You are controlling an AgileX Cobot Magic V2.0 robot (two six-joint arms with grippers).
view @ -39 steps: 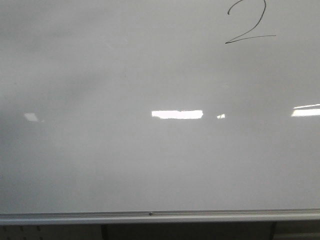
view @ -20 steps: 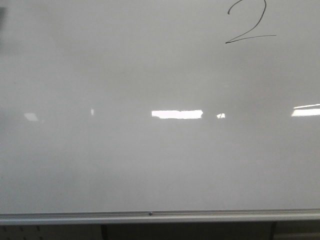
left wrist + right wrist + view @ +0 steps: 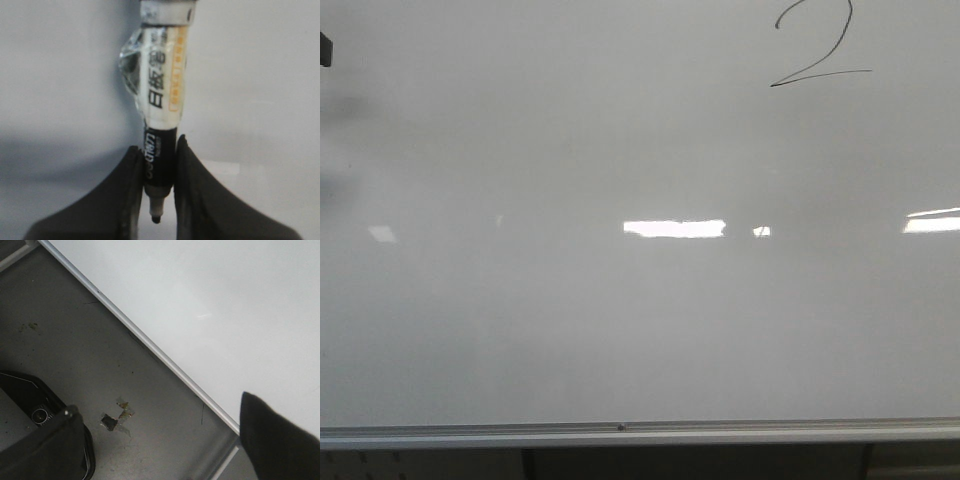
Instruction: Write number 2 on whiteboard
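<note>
The whiteboard [image 3: 620, 320] fills the front view, with its silver bottom rail [image 3: 620, 432] low down. A thin black number 2 [image 3: 842, 38] is drawn at its top right, the top curve cut by the frame edge. In the left wrist view my left gripper [image 3: 158, 145] is shut on a black marker [image 3: 160, 150] with a taped white label [image 3: 162, 85]. The marker's bare tip [image 3: 156, 218] points at the board; whether it touches is unclear. A dark bit of an arm [image 3: 324, 48] shows at the far left edge. My right gripper [image 3: 159, 402] is open and holds nothing.
The right wrist view shows the whiteboard's lower edge rail [image 3: 150, 345] above a grey floor [image 3: 75, 340]. Scraps of tape [image 3: 117, 417] lie on the floor, and a black base [image 3: 30, 400] sits near them. Light reflections [image 3: 674, 228] streak the board.
A dark piece of an arm has come into the front view at the upper left edge, and its shadow has spread on the board's left side. The drawn 2 is unchanged.
</note>
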